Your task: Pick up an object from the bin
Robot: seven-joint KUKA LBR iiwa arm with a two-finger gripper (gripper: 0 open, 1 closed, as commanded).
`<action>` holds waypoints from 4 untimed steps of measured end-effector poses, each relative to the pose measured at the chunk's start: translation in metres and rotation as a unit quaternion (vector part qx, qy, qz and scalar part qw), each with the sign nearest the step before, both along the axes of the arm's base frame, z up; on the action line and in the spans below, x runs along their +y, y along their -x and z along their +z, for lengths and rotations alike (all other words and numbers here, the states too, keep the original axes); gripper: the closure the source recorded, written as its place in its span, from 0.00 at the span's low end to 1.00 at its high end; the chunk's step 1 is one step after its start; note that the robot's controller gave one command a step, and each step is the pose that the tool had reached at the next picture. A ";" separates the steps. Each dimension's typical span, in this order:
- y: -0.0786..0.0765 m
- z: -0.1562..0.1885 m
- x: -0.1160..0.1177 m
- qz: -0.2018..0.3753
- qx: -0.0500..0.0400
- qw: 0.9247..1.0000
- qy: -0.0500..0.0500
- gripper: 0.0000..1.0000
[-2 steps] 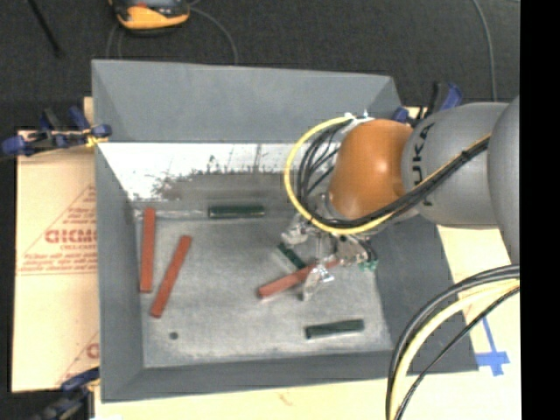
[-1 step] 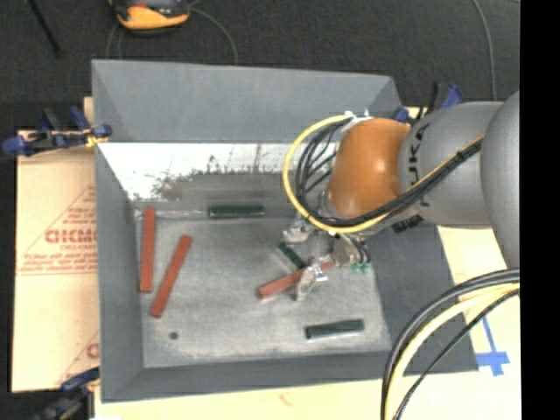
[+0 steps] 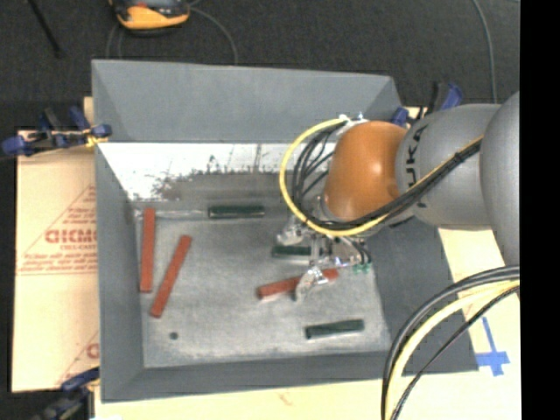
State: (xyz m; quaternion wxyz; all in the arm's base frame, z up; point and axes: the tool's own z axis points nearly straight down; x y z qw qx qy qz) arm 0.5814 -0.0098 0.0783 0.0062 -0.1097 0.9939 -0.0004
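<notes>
Spotted gripper point(image 3: 318, 275) low over bin floor point(image 3: 227, 322), just off centre toward 3 o'clock, sitting on the 3 o'clock end of a red-brown stick point(image 3: 278, 290) that lay flat, slightly skewed. Couldn't tell jaw state (open, closed or gripping), as tip area was too cluttered w/ cables and reddish bits. Treated that stick as the candidate since it was nearest; grasp not confirmed. Noted short dark green piece point(image 3: 289, 252) close at gripper's 11 o'clock, partly under the wrist.

To do the step well, judged: straddle stick across its narrow width, not lengthwise. Bite nearer its middle than its end if reach allowed, to cut droop/swing on lift. Go down to floor contact before closing, since a thin flat part leaves nothing to get under. Keep off the green piece to avoid a double pick. Lift straight up.

Surface: grey metal, flat, speckled, scuffed toward 12 o'clock wall. Looked hard and prob. slick, so expected stick to skate if nudged sideways.

Room: plenty. Pair of red-brown sticks point(image 3: 147, 250) close together at 9 o'clock, long green stick point(image 3: 236, 210) at 12, second green stick point(image 3: 334, 329) at 5. Tightest side at 3 o'clock, w/ sloped bin wall and orange cover point(image 3: 363, 169) overhead.
</notes>
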 end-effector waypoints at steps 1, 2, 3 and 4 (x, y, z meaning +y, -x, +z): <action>0.018 0.001 -0.007 -0.035 0.011 0.999 -0.001 1.00; 0.018 0.001 -0.007 -0.034 0.011 0.999 -0.001 1.00; 0.019 0.003 -0.007 -0.034 0.012 0.999 0.000 1.00; 0.021 0.018 -0.008 -0.034 0.009 0.999 0.000 1.00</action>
